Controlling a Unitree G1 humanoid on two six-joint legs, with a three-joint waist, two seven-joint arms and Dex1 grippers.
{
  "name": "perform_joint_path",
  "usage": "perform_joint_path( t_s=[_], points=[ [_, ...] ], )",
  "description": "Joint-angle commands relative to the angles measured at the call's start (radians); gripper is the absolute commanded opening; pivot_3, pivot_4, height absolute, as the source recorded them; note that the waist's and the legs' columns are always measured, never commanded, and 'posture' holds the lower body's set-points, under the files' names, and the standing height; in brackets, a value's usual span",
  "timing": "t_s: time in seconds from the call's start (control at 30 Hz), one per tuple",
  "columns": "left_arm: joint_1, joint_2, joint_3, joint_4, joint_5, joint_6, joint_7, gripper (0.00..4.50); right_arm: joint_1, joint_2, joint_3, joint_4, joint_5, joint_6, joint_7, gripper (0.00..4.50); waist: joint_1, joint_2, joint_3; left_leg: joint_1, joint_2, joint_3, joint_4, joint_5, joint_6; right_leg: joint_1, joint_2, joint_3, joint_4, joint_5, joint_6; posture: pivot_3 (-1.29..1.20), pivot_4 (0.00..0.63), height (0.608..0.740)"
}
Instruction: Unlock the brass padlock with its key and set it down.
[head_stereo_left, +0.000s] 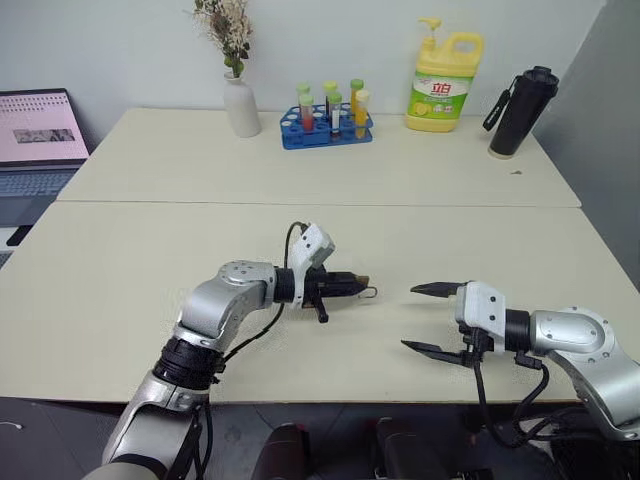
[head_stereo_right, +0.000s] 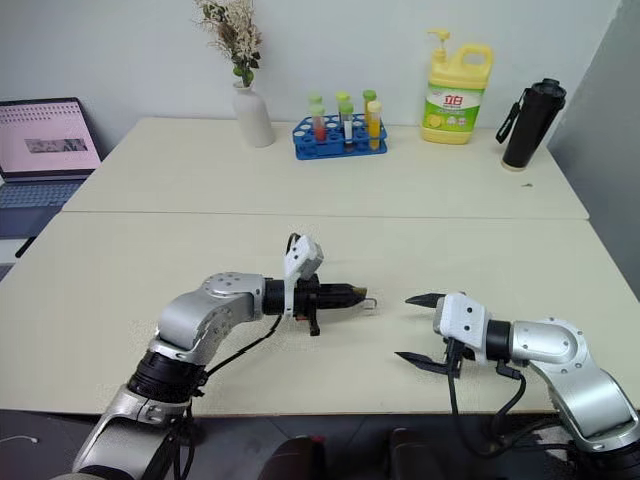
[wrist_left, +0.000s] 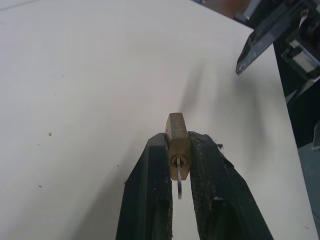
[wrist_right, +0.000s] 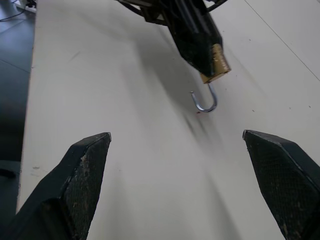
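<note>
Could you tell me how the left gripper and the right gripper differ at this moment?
The left gripper is shut on the brass padlock, whose shackle hangs open, with the key in its keyhole; the right gripper is wide open and empty. Both hover low over the table, pointing towards each other.

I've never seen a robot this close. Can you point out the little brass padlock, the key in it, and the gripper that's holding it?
brass padlock (wrist_left: 178, 137), left wrist view, on its golden body.
key (wrist_left: 179, 180), left wrist view, on the blade sticking out of the keyhole.
left gripper (head_stereo_left: 352, 285), left eye view, at its black fingertips, shut on the padlock.
</note>
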Motion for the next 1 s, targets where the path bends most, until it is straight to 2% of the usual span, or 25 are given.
perform_joint_path(
  t_s=[0.03, 0.23, 0.5, 0.57, 0.87, 1.0],
  points=[
    [-0.022, -0.018, -0.001, 0.009, 0.018, -0.026, 0.011, 0.17, -0.012, 0.007, -0.014, -0.040, 0.004, 0.017, -0.029, 4.50, 0.000, 0.000, 0.000, 0.000, 0.000, 0.000, 0.000, 0.000, 0.000, 0.000, 0.000, 0.000, 0.000, 0.000, 0.000, 0.00, 0.150, 0.740],
    [-0.057, -0.055, 0.006, 0.094, 0.029, -0.026, 0.021, 0.17, -0.017, 0.060, -0.030, -0.047, 0.034, 0.048, -0.083, 4.50, 0.000, 0.000, 0.000, 0.000, 0.000, 0.000, 0.000, 0.000, 0.000, 0.000, 0.000, 0.000, 0.000, 0.000, 0.000, 0.00, 0.150, 0.740],
    [-0.093, -0.089, 0.000, 0.169, 0.060, -0.046, 0.022, 0.17, -0.025, 0.066, -0.019, -0.042, 0.031, 0.042, -0.087, 4.50, -0.001, 0.000, 0.000, 0.000, 0.000, 0.000, 0.000, 0.000, 0.000, 0.000, 0.000, 0.000, 0.000, 0.000, 0.000, 0.00, 0.150, 0.740],
    [-0.102, -0.082, -0.006, 0.190, 0.082, -0.064, 0.018, 0.90, -0.026, 0.063, -0.020, -0.040, 0.033, 0.044, -0.083, 4.50, -0.001, 0.000, 0.000, 0.000, 0.000, 0.000, 0.000, 0.000, 0.000, 0.000, 0.000, 0.000, 0.000, 0.000, 0.000, 0.00, 0.150, 0.740],
    [-0.140, -0.073, 0.003, 0.252, 0.136, -0.162, -0.014, 3.52, -0.040, 0.051, -0.025, -0.026, 0.032, 0.037, -0.068, 4.50, -0.001, 0.000, 0.000, 0.000, 0.000, 0.000, 0.000, 0.000, 0.000, 0.000, 0.000, 0.000, 0.000, 0.000, 0.000, 0.00, 0.150, 0.740],
    [-0.174, -0.037, 0.057, 0.261, 0.158, -0.284, -0.012, 3.52, -0.040, 0.053, -0.025, -0.028, 0.032, 0.041, -0.071, 4.50, -0.001, 0.000, 0.000, 0.000, 0.000, 0.000, 0.000, 0.000, 0.000, 0.000, 0.000, 0.000, 0.000, 0.000, 0.000, 0.00, 0.150, 0.740]
  ],
)
